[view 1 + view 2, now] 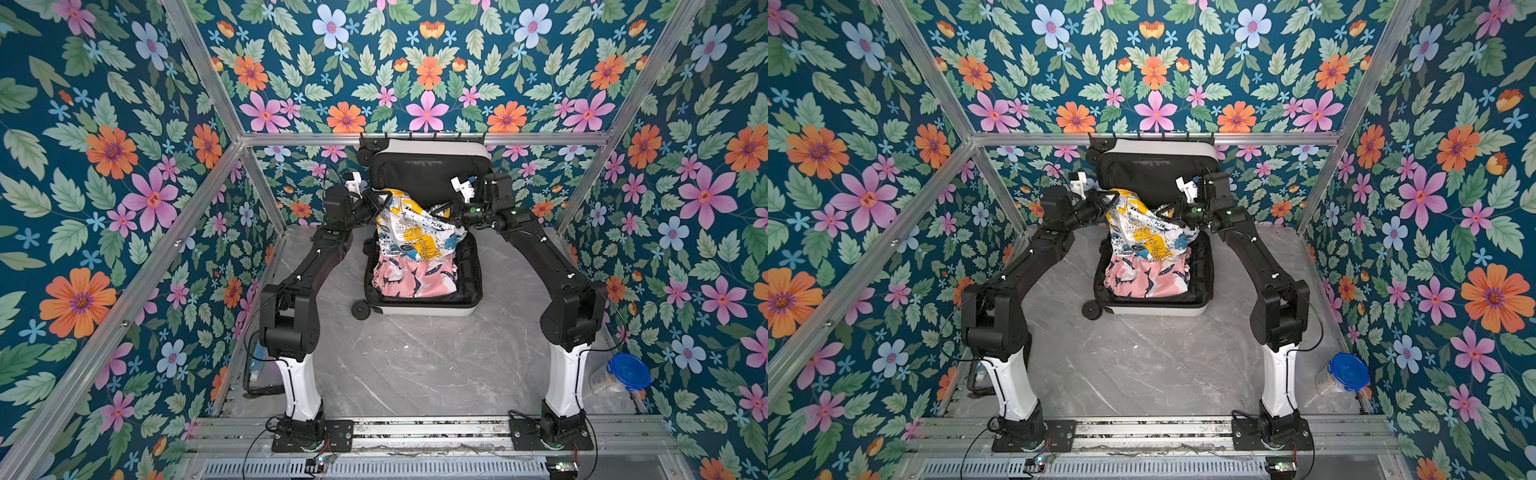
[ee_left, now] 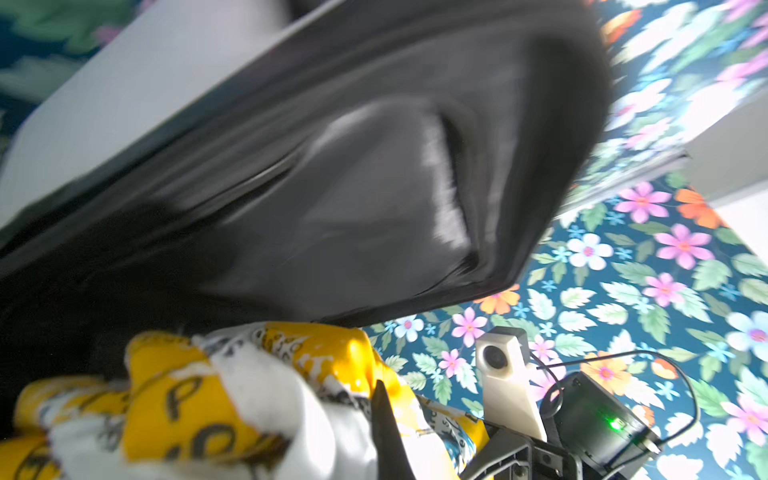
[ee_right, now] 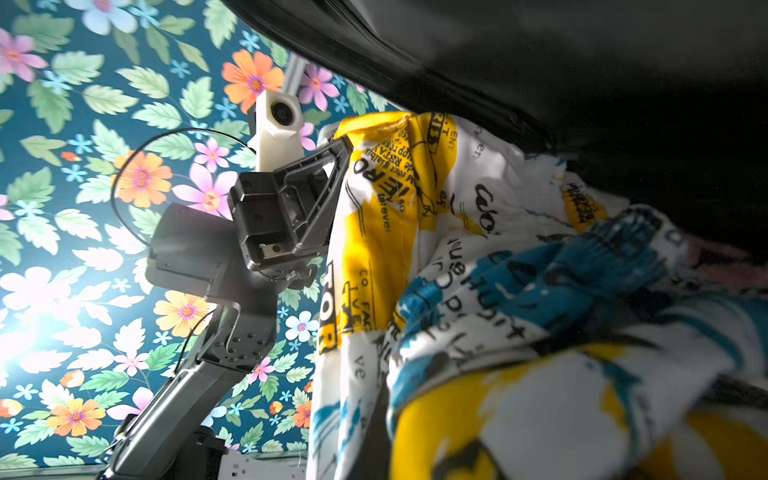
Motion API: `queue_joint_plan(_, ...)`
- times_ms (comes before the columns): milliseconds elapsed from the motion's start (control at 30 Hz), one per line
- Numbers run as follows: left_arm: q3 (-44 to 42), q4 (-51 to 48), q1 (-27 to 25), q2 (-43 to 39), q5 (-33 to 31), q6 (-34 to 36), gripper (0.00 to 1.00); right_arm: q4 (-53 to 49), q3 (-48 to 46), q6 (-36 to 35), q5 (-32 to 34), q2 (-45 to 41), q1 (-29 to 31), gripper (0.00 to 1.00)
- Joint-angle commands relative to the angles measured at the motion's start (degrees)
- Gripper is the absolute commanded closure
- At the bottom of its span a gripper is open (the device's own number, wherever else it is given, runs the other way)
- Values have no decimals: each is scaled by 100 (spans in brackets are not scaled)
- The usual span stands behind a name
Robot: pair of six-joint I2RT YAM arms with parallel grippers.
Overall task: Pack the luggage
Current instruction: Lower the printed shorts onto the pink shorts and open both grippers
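Right, your left gripper [image 1: 376, 203] and right gripper [image 1: 446, 208] each pinch the printed shirt [image 1: 415, 235], ten and two o'clock, likely to spread it over the open luggage [image 1: 424, 310], twelve o'clock on the table [image 1: 415, 365].

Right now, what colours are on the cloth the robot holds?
The cloth is white, yellow and blue with black lettering; clearest in the right wrist view.
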Motion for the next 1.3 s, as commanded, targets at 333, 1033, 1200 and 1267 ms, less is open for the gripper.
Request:
queue_joint_plan(333, 626, 1031, -115, 573, -65, -130, 100, 261, 399, -151, 463, 80, -32, 100)
queue_joint_plan(1033, -2079, 1068, -115, -693, -374, 174, 100, 963, -1839, -202, 380, -334, -68, 100)
queue_joint_plan(1200, -3032, 551, -222, -1299, -466, 239, 100, 979, -2472, -202, 359, -681, -71, 100)
queue_joint_plan(1267, -3276, 400, -301, -1426, -434, 258, 100, 1031, -2731, -188, 360, -810, -70, 100)
